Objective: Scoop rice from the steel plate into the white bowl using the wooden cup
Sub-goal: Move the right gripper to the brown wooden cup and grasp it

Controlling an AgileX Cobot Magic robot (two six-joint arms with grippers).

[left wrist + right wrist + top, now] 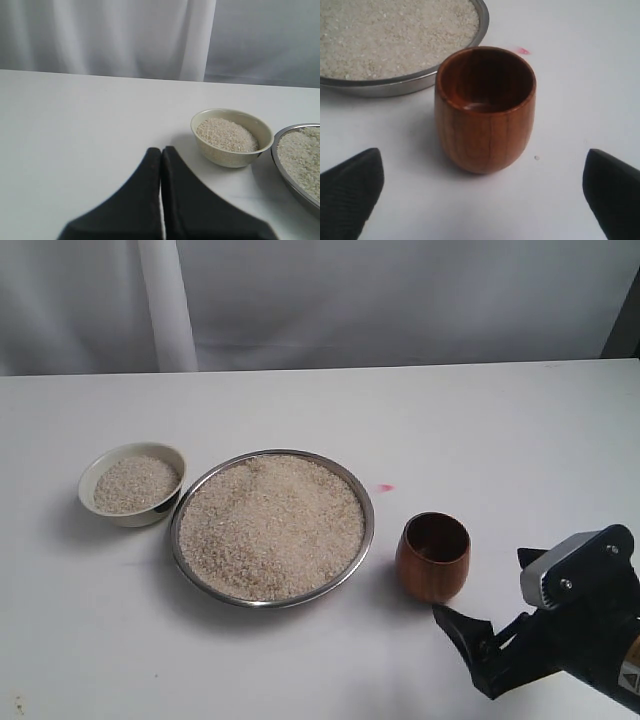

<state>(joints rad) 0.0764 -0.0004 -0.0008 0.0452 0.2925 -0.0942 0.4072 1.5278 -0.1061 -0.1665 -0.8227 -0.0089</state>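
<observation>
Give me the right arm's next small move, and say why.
Probably ease the right gripper forward until its open jaws straddle the wooden cup, ready to close on it. The cup stands upright and empty on the table beside the steel plate, and nothing touches it. The jaws are wide apart and stop short of the cup.

Looks like a lab/test setup: bare white table (300, 660) w/ white curtain (100, 35) backdrop.
</observation>
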